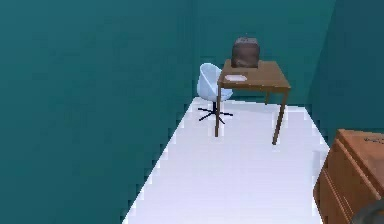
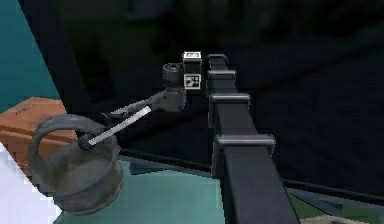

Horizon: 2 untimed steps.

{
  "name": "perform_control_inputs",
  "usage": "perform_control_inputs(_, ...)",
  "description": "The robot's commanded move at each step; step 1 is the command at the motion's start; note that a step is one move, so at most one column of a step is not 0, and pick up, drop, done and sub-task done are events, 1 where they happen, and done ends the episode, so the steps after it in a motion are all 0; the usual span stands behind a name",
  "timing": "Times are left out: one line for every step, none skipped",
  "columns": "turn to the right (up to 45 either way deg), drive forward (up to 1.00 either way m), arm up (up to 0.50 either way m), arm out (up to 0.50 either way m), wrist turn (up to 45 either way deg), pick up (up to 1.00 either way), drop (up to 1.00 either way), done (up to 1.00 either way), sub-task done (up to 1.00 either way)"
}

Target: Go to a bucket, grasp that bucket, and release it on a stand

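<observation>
Bucket hangs at the far end of the end effector, clear of the floor and of the wooden dresser behind it, so I log it as held (how the fingers are set I cannot tell). Approach and grasp look done; carry and release are left. Ahead, across white floor, stands a wooden desk with a dark brown backpack at its back-left corner and a pale dish at its left edge. I judge it the likely stand, well apart from me, so driving comes first.
</observation>
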Motion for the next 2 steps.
perform_control_inputs(0.0, 0.0, 0.0, 0.0, 45.0, 0.0, 0.0, 0.0, 0.0)
perform_control_inputs(0.0, 0.0, 0.0, 0.0, 0.0, 0.0, 1.0, 0.0, 0.0)
